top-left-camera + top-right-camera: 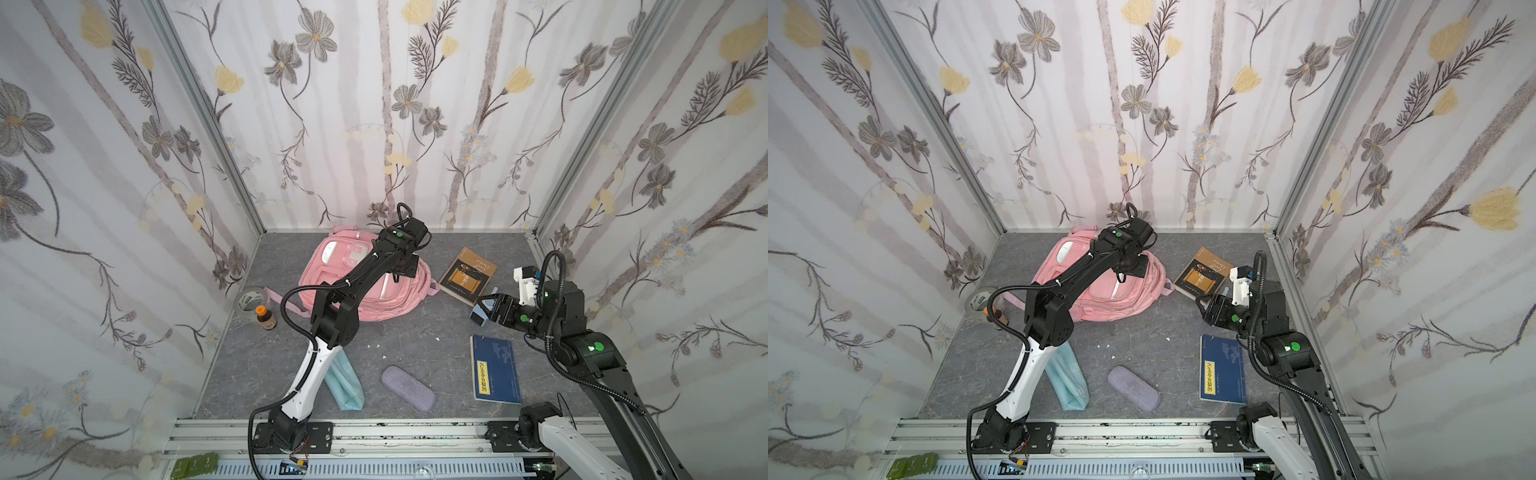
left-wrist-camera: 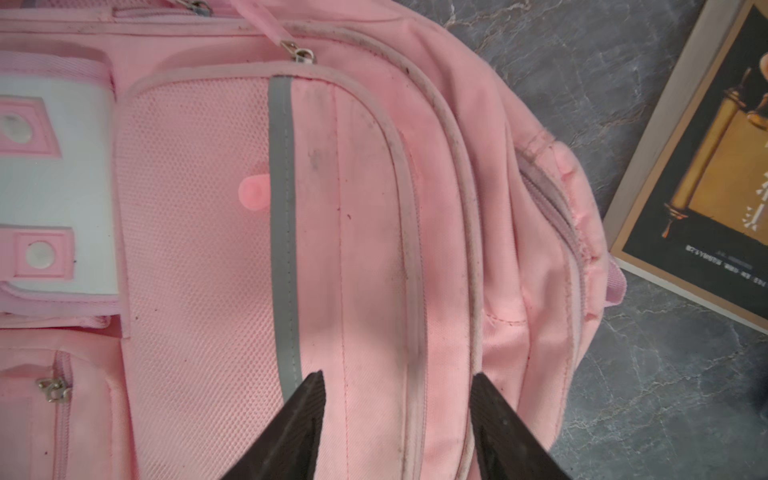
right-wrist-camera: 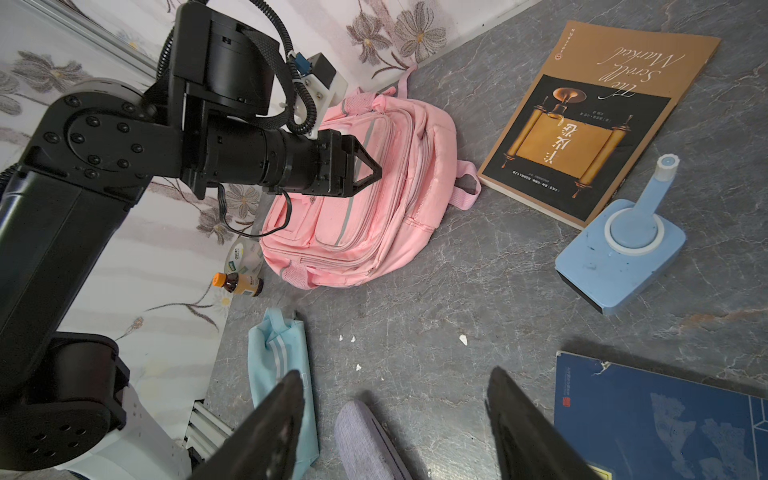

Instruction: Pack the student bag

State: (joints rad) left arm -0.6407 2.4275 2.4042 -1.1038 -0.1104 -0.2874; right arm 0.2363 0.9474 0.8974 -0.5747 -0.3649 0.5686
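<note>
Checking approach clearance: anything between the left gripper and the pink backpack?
Nothing visible. In the left wrist view the left gripper hangs with jaws apart directly over the front pocket of the student bag. Only pink fabric shows between its fingertips. Whether they touch the fabric, I cannot tell.

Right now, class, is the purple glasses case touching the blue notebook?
Apart. Both top views show a strip of bare grey tabletop between the purple glasses case and the blue notebook.
</note>
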